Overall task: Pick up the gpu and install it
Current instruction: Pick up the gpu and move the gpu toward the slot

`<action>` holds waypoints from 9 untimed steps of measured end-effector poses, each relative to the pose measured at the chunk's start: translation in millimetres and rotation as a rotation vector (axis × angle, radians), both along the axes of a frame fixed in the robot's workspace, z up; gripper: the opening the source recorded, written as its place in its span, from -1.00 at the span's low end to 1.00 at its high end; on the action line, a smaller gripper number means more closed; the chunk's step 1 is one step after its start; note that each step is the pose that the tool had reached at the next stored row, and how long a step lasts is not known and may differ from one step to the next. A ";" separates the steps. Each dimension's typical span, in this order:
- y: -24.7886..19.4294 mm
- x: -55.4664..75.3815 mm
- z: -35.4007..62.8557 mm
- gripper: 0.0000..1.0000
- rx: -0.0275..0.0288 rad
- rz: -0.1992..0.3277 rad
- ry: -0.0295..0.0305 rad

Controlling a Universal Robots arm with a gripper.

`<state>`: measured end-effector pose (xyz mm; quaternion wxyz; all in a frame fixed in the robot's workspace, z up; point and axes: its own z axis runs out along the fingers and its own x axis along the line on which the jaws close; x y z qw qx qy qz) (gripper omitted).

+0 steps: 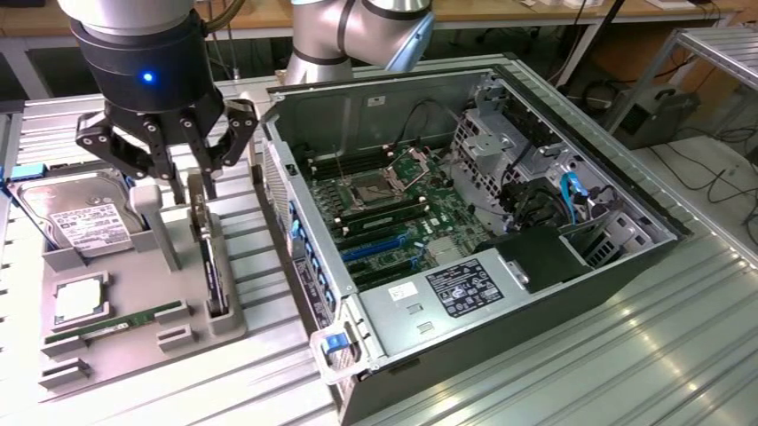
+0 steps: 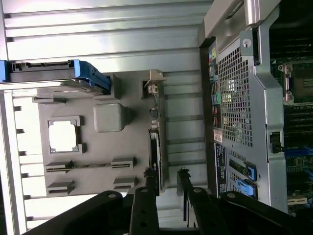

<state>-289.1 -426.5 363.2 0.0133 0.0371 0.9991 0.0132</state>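
Gpu (image 2: 154,142) stands on edge in a tray (image 2: 98,161) slot, long axis lined up with the gap in my gripper (image 2: 165,174), whose parted fingers (image 2: 145,200) hang over its end well above the tray, clamping nothing, I judge.

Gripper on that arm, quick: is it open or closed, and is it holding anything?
Gripper: open, holding nothing. It hangs right over the gpu, which stands on edge in the grey tray.
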 end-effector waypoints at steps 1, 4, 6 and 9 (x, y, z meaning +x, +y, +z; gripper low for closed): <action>0.0 0.0 0.0 -0.40 -0.0001 0.000 0.0001; 0.0 0.0 -2.0 -0.15 0.0000 0.000 0.0000; 0.0 0.0 -4.0 -0.15 -0.0003 0.000 0.0000; 0.0 -0.3 -9.6 -0.15 -0.0004 0.000 0.0001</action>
